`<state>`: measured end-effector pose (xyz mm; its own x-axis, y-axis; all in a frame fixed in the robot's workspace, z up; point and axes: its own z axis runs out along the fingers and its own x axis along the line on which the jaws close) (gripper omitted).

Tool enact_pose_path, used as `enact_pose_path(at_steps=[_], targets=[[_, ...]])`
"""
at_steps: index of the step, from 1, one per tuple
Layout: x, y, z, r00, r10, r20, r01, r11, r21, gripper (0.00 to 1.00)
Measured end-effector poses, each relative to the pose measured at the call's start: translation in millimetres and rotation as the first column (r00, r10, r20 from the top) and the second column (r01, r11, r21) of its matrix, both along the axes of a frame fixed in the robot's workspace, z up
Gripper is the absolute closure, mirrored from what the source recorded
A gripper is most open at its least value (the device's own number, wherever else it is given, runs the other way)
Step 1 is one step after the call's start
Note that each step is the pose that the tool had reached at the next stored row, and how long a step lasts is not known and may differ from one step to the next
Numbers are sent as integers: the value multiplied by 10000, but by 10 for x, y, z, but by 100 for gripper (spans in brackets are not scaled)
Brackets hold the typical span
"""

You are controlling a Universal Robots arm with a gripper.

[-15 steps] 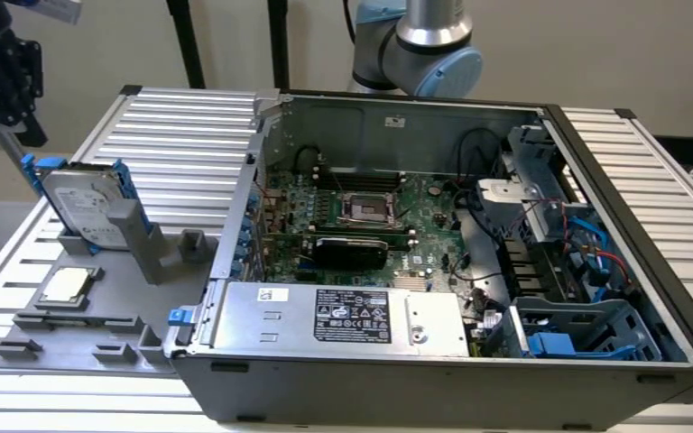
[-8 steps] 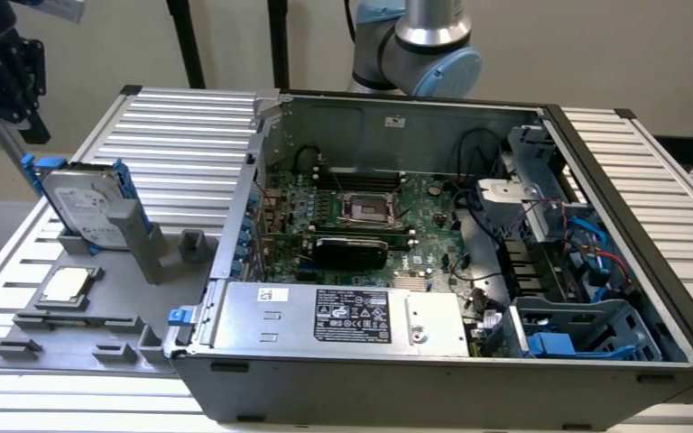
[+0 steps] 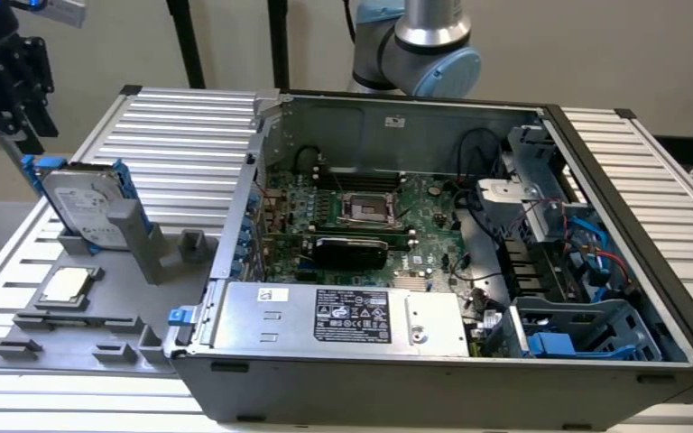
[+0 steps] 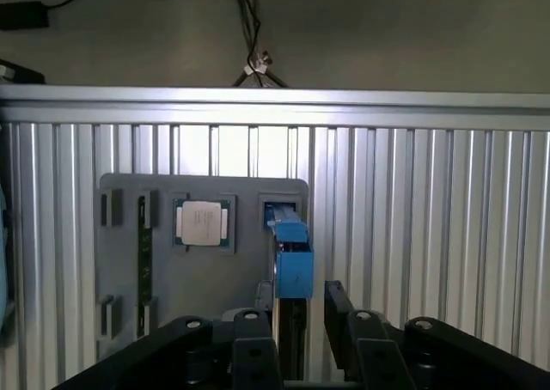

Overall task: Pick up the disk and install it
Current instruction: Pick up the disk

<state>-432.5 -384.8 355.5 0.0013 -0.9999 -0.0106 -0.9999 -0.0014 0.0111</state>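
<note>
Wrist view: tool (image 4: 296,317) spread, I think, hanging above the disk (image 4: 292,235) w/o touching. Disk stands on edge in grey holder (image 4: 120,235) on tabletop (image 4: 430,235), CPU (image 4: 204,222) beside it. Risk: off-centre drop, a finger clips the blue rail (image 4: 295,274), disk tips or jams.

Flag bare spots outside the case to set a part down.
Free: ribbed table beyond the disk, and again past the case on the exterior view's right. Crowded: grey fixture holding disk and CPU chip; case interior packed with cables.
</note>
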Motion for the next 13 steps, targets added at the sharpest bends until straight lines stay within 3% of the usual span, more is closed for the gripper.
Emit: enact_pose_path(at_steps=[3,6,7,13], targets=[[0,0,-54,10000,0,16,0,10000,-1,47],[0,0,-108,10000,1,22,-1,10000,0,41],[0,0,-127,10000,2,22,-2,10000,-1,35],[-1,0,-235,10000,2,23,-2,10000,-1,35]])
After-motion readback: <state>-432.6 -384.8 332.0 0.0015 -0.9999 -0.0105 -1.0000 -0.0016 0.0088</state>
